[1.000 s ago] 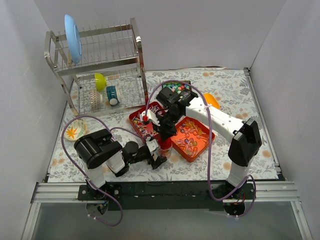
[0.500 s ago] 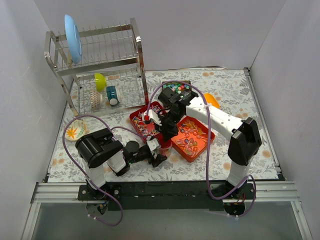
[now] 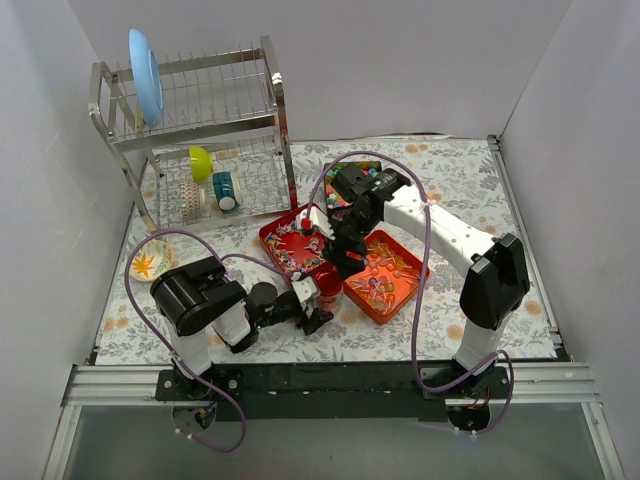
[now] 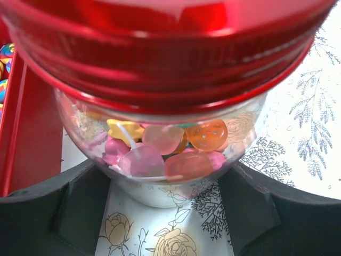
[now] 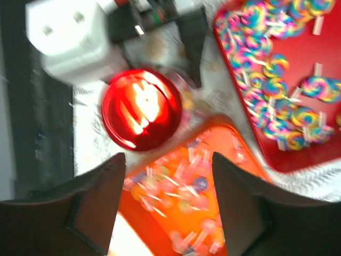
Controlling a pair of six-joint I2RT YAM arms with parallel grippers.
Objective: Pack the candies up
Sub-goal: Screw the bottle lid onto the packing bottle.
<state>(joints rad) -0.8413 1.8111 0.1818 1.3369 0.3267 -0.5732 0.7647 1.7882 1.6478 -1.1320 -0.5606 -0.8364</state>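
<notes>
A glass jar (image 4: 160, 178) with a round red lid (image 4: 160, 53) stands on the table, holding pink, orange and yellow candies (image 4: 165, 149). My left gripper (image 4: 165, 213) is shut on its lower sides. From above, the jar (image 3: 328, 285) stands just beside the orange tray (image 3: 392, 308). My right gripper (image 3: 345, 257) hangs open above that tray, just behind the jar. In the right wrist view, nothing lies between the fingers (image 5: 96, 205), only clear-wrapped candies (image 5: 181, 192) below them and the lid (image 5: 141, 109) ahead. Striped candies (image 5: 277, 80) fill the red tray (image 3: 265, 238).
A dark tray of pastel candies (image 3: 368, 176) lies behind the right arm, partly hidden. A dish rack (image 3: 200, 150) with a blue plate (image 3: 145, 75) stands at the back left. A small flowered plate (image 3: 150, 263) lies at the left, an orange object (image 3: 425, 200) at the back right.
My right gripper has opened and drawn back from the jar. The lid stays on the jar. The left gripper closed in on the jar.
</notes>
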